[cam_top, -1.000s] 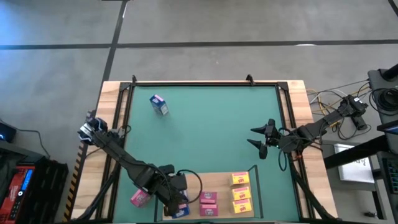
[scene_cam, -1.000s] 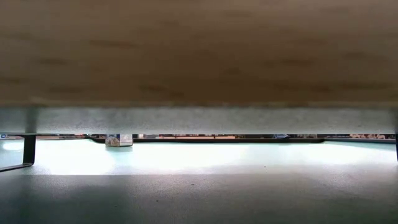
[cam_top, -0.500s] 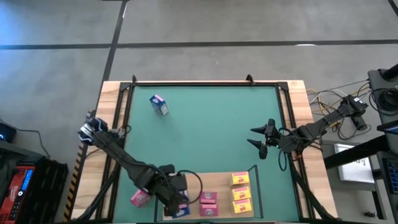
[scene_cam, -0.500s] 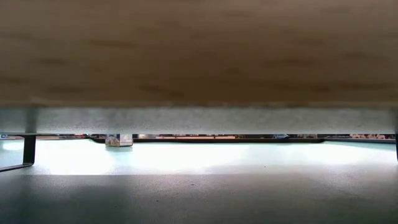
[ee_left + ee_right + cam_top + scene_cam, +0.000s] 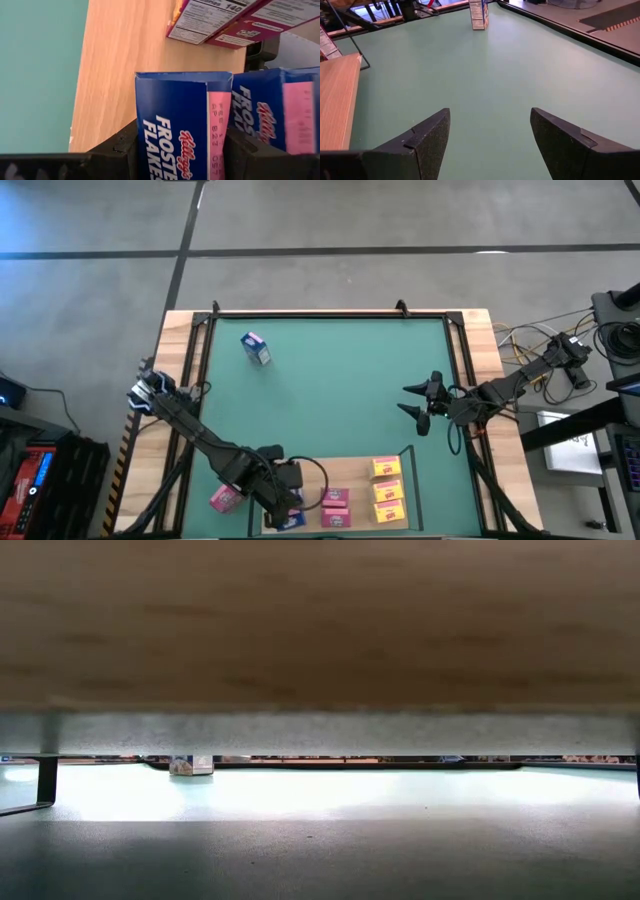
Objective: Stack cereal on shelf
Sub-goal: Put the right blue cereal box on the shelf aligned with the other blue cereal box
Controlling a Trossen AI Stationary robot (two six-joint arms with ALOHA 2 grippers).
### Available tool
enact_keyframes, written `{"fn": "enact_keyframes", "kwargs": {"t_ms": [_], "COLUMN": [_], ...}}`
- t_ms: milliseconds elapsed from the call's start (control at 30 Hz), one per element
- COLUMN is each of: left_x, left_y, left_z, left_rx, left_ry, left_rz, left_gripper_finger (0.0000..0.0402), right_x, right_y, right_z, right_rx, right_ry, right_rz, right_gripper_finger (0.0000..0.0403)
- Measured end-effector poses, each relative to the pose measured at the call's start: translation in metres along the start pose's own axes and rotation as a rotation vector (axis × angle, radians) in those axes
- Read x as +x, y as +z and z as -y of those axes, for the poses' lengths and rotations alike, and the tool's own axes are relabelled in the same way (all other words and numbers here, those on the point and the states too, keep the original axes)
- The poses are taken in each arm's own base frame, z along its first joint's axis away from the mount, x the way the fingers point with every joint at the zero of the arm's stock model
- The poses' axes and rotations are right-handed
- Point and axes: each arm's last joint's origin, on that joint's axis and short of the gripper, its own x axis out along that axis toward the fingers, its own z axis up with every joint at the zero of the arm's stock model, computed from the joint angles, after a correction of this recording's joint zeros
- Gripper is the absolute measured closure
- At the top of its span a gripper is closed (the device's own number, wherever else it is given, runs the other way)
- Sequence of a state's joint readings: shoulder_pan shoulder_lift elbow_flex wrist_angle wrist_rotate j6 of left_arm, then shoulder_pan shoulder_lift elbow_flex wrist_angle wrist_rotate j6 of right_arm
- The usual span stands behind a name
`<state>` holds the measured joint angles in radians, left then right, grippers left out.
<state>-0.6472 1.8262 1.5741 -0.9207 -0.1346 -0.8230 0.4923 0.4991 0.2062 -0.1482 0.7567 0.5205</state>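
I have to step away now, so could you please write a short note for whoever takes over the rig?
Left pincer: shut on a blue box, over the shelf beside another blue box.
Right pincer: open, empty, above the mat.
Done: three yellow boxes and pink boxes sit on the shelf.
Left: release this box; fetch the blue box on the mat and the pink box beside the shelf.

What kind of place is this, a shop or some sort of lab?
Most likely a robot lab or workshop, not a shop: the table stands on a bare concrete floor, loose cables trail beside it, and equipment racks sit at the edges.
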Motion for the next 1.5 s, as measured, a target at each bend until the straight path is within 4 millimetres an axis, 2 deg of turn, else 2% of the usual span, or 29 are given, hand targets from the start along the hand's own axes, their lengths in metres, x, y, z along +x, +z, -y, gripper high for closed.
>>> {"fn": "enact_keyframes", "kwargs": {"t_ms": [333, 600, 767, 1000, 1500], "left_x": [0.0, -0.004, -0.01, -0.031, -0.059], "left_y": [0.0, 0.0, 0.0, 0.007, 0.005], "left_z": [-0.001, -0.001, -0.002, 0.001, -0.011], "left_rx": [-0.007, -0.009, -0.009, -0.003, 0.082], "left_ry": [0.01, 0.003, 0.0, 0.003, 0.155], "left_rz": [-0.001, 0.006, 0.008, 0.006, 0.003], "left_gripper_finger": [0.0177, 0.0149, 0.0141, 0.0138, 0.0138], "right_x": [0.0, 0.0, 0.0, 0.0, 0.0], "right_y": [0.0, 0.0, 0.0, 0.0, 0.0], "right_z": [0.0, 0.0, 0.0, 0.0, 0.0], "right_rx": [0.0, 0.0, 0.0, 0.0, 0.0], "right_ry": [0.0, 0.0, 0.0, 0.0, 0.0], "right_rz": [0.0, 0.0, 0.0, 0.0, 0.0], "right_gripper_finger": [0.0138, 0.0138, 0.0138, 0.0138, 0.0138]}}
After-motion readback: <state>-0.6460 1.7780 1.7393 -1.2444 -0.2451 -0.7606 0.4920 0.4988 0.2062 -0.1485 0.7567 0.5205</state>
